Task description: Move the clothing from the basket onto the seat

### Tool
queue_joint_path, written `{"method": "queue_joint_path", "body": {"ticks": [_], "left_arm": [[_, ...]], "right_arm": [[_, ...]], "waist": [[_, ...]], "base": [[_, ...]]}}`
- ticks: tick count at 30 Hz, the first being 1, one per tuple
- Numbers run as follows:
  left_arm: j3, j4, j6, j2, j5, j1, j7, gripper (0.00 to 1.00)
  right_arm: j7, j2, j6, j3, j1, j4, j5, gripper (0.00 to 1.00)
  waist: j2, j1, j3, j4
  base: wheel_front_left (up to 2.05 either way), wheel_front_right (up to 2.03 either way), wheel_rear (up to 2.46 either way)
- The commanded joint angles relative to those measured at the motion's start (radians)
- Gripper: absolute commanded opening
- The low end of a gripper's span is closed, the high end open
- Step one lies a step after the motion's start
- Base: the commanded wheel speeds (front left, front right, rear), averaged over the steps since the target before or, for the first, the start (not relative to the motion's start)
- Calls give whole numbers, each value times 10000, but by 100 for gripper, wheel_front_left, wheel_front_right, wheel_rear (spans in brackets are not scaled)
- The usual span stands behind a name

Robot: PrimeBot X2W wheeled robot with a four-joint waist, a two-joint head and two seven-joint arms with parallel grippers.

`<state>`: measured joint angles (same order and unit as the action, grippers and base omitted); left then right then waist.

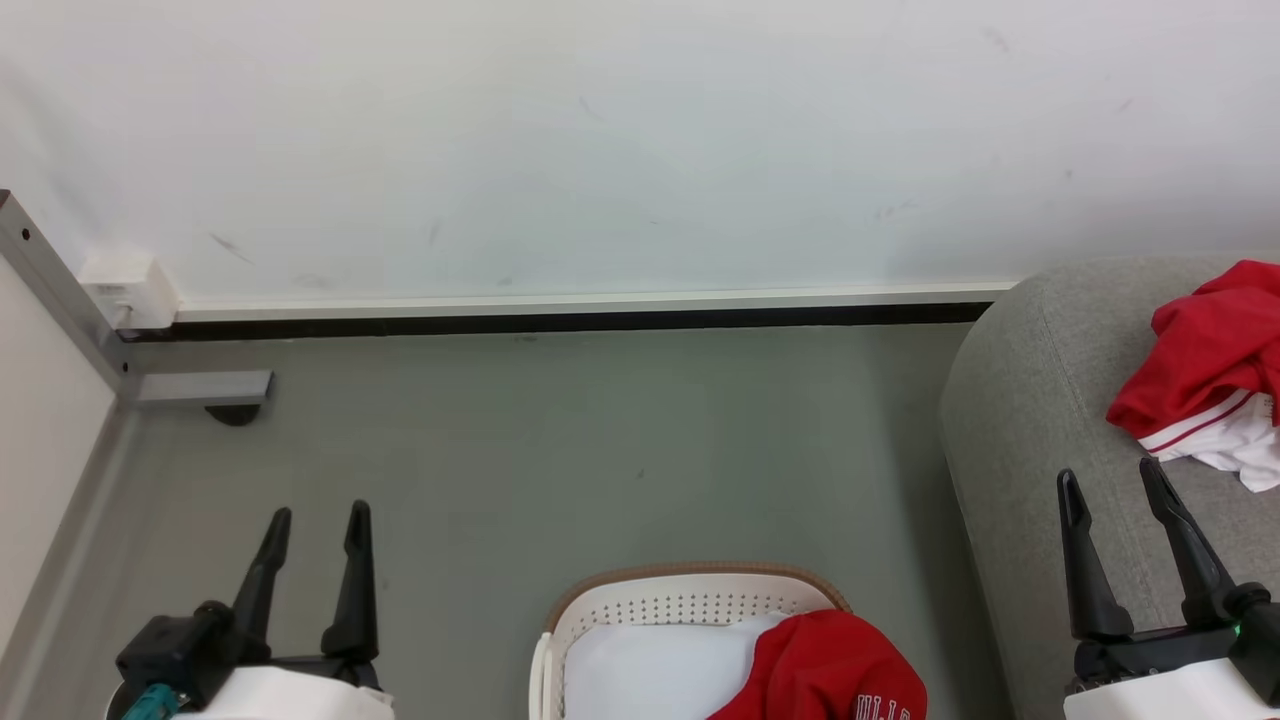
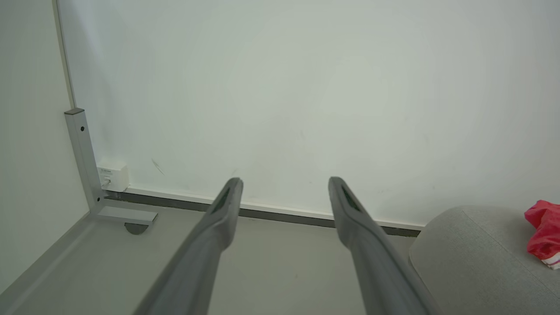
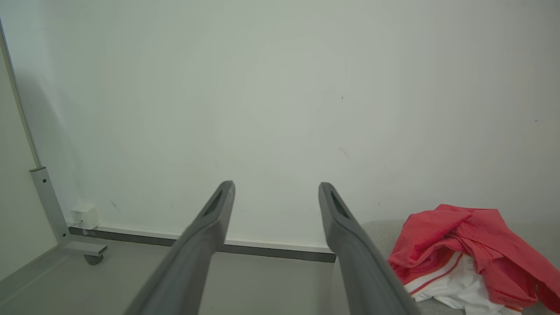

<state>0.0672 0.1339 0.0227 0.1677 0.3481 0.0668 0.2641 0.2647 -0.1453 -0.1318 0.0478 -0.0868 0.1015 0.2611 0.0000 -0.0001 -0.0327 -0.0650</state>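
Both claws low, spread fully open, gripping nothing. Left claw (image 1: pixel 320 510) over the floor (image 1: pixel 600 450); right claw (image 1: pixel 1108 470) above the seat (image 1: pixel 1030 420), near the striped garment (image 1: pixel 1210 350) lying on it but apart from it. Likely poised between loads. Lettered garment (image 1: pixel 830 660) heaped at the basket (image 1: pixel 690 572) side nearest the seat, spilling over the rim, handy for the right claw. Seemingly half done.

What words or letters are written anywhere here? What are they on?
White block letters on the red garment in the basket: cut off at the picture's edge, unreadable.
Small label on the white wall box: too small to read.
Nothing else legible.
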Motion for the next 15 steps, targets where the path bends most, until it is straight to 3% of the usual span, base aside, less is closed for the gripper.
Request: {"method": "queue_joint_path", "body": {"ticks": [1,15], "left_arm": [[-131,46,89,-82,-178,-59,2,100],[-794,171,655,-706,-854,35,2,100]], "right_arm": [[-8,9,22,5,42,76,62,100],[-8,-95,22,200,-333,376,103,100]], "waist": [[0,1,-19,-4],[0,1,-168,-103]], "base": [[0,0,0],[0,0,0]]}}
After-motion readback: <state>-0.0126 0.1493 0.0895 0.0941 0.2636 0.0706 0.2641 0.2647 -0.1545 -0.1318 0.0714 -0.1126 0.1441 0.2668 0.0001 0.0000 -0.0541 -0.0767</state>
